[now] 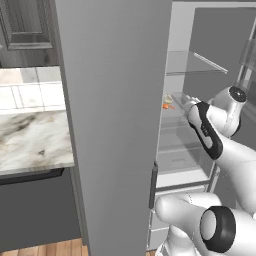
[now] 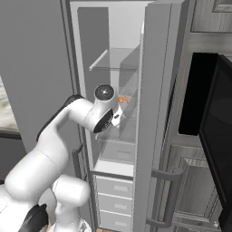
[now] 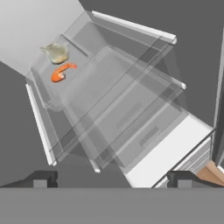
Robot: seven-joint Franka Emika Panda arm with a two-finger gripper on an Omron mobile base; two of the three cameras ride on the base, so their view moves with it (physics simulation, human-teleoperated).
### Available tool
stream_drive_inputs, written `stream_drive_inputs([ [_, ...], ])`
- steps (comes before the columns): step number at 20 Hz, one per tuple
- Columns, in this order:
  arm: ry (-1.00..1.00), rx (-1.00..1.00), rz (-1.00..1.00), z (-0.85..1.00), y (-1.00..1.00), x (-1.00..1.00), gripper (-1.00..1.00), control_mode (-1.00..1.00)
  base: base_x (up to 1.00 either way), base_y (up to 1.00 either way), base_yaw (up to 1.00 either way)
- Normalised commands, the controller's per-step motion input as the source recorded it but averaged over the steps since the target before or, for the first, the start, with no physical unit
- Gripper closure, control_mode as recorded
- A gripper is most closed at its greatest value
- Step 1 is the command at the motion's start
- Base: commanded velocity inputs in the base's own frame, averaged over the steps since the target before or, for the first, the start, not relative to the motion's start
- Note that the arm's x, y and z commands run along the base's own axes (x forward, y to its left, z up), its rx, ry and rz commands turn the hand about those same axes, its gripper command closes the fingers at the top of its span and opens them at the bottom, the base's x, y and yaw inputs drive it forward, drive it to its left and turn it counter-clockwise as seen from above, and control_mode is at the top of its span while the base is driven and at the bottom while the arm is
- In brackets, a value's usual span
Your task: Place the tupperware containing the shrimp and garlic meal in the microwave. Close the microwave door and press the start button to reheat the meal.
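Fridge door (image 1: 112,125): a tall plain grey panel, seen closed in the left base view; a dark vertical handle (image 1: 153,185) is fixed near its lower edge.
Fridge interior (image 2: 118,68): pale grey walls are shown, with clear glass shelves (image 3: 127,100) stacked one above another.
Drawers (image 2: 113,190): white fronts are seen at the bottom of the compartment.
Counter (image 1: 32,140): a marbled white and grey top is set left of the fridge, above a dark cabinet front.
Wall tiles (image 1: 30,92): pale tiles are laid behind the counter.
Floor (image 1: 55,248): wooden boards are shown.
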Motion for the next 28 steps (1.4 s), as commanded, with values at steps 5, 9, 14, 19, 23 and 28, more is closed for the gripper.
stream_drive_inputs([
  [5,0.00,0.00,0.00,-0.11,0.00,0.35,-1.00,-1.00,0.00,0.00,0.00],
  [9,0.00,0.00,0.00,-0.16,0.00,0.29,-1.00,-1.00,0.00,0.00,0.00],
  [14,0.00,0.00,0.00,-0.17,-0.10,0.20,-1.00,-1.00,0.00,0.00,0.00],
  [19,0.00,0.00,0.04,-0.01,-0.13,0.15,-1.00,-1.00,0.00,0.00,0.00],
  [23,-0.01,0.00,0.05,0.00,-0.02,0.21,-1.00,-1.00,0.00,0.00,0.00],
  [28,0.00,0.00,0.07,-0.03,-0.04,0.24,-1.00,-1.00,0.00,0.00,0.00],
])
